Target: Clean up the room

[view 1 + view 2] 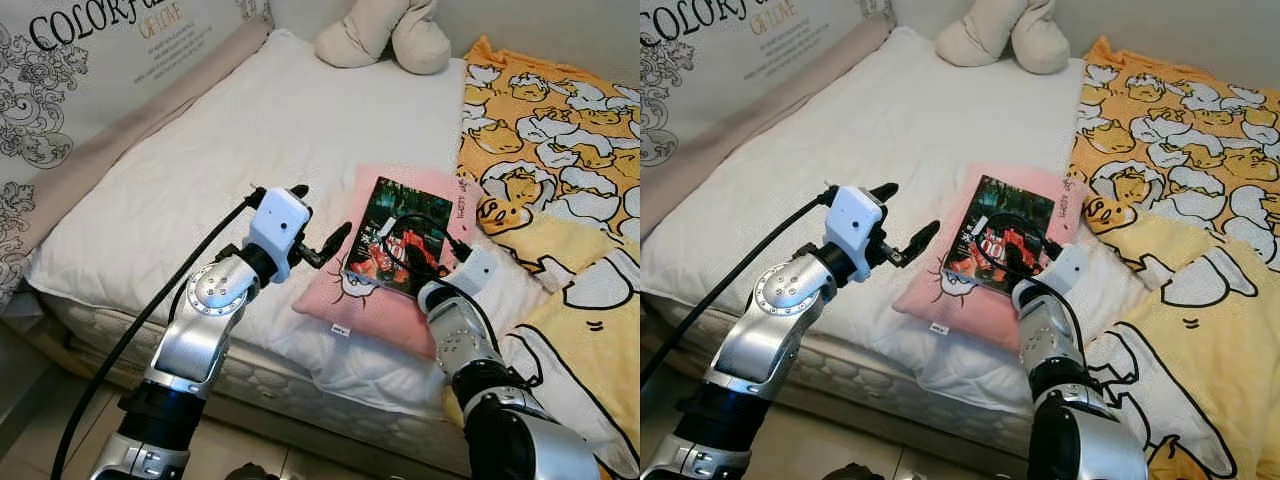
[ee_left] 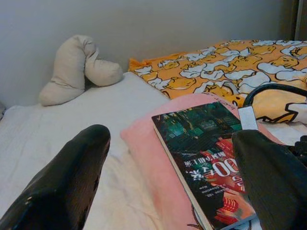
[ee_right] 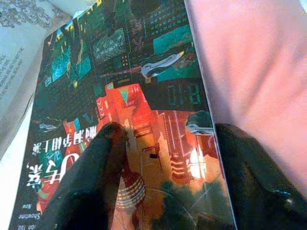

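A bed with a white quilted cover stands against a plain pale wall. Along its left side runs a printed headboard panel (black scrollwork and lettering on cream). Light tiled floor shows below the mattress edge.

Book on pink pillow, bed

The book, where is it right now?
In the eye views the book lies flat on the pink pillow on the bed, between the white quilt and the yellow blanket, with the right gripper right over its cover.
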Controlling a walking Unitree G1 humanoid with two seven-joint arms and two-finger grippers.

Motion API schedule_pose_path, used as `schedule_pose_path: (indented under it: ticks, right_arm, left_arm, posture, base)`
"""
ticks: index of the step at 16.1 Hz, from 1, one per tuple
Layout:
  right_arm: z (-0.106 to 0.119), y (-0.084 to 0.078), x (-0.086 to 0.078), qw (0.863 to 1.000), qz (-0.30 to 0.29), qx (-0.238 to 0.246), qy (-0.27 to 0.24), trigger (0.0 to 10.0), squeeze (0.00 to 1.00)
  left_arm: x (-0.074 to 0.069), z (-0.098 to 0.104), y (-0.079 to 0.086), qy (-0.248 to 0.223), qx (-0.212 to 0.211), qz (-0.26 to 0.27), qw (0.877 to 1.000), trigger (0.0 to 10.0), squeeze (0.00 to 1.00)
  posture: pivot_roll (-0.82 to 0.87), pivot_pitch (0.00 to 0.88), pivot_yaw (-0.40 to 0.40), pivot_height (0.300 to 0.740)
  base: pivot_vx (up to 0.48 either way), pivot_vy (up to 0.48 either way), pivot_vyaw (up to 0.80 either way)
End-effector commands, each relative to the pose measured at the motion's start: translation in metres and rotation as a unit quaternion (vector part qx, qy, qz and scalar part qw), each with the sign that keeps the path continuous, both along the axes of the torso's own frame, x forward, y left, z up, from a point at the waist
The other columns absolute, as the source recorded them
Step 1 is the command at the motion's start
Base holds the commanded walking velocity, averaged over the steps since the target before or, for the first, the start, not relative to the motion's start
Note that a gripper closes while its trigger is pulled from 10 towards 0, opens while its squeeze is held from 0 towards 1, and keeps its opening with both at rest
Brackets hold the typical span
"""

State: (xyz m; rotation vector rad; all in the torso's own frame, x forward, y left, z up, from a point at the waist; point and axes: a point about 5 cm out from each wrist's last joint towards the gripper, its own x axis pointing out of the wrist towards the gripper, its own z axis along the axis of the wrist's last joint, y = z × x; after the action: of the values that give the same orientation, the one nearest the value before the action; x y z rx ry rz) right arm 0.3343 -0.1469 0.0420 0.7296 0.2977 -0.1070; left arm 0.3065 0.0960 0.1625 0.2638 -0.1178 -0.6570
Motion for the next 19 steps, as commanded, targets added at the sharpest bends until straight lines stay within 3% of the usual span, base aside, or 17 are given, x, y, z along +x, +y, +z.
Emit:
schedule_pose_path:
  ticks: [1,4,6,8,13,16,19]
  right_arm:
    - [-0.004,0.008,-0.002,1.000,0.012,0.016,0.017,0.0,0.00]
    - [0.005,-0.001,0.000,0.999,0.000,-0.040,-0.014,0.0,0.00]
    - [0.010,-0.009,-0.005,0.987,-0.011,-0.156,-0.033,0.0,0.00]
    - [0.008,-0.014,-0.013,0.964,-0.019,-0.261,-0.041,0.0,0.00]
    - [0.006,-0.006,-0.022,0.955,-0.013,-0.291,-0.053,0.0,0.00]
    - [0.029,-0.003,-0.017,0.930,-0.022,-0.348,-0.113,0.0,0.00]
    - [0.042,-0.003,-0.012,0.927,-0.029,-0.350,-0.135,0.0,0.00]
  left_arm:
    - [0.002,0.003,-0.005,-0.007,0.008,-0.012,1.000,10.0,0.00]
    - [0.002,0.003,-0.005,-0.007,0.010,-0.011,1.000,10.0,0.00]
    - [0.002,0.002,-0.005,-0.006,0.012,-0.013,1.000,10.0,0.00]
    - [0.002,0.001,-0.005,-0.006,0.013,-0.016,1.000,10.0,0.00]
    - [0.003,0.002,-0.006,-0.006,0.017,-0.023,1.000,10.0,0.00]
    - [0.004,0.000,-0.008,-0.004,0.018,-0.028,0.999,10.0,0.00]
    - [0.004,0.000,-0.009,-0.003,0.018,-0.029,0.999,10.0,0.00]
  posture:
    - [0.18,0.000,-0.026,0.740]
    - [0.18,0.000,-0.026,0.740]
    - [0.18,0.000,-0.026,0.740]
    - [0.18,0.000,-0.023,0.740]
    - [0.17,0.000,-0.014,0.740]
    - [0.16,0.000,-0.008,0.740]
    - [0.16,0.000,-0.008,0.740]
  base:
    - [0.000,0.000,0.00]
    - [0.000,0.000,0.00]
    - [0.000,0.000,0.00]
    - [0.000,0.000,0.00]
    - [0.000,0.000,0.00]
    - [0.000,0.000,0.00]
    - [0.000,0.000,0.00]
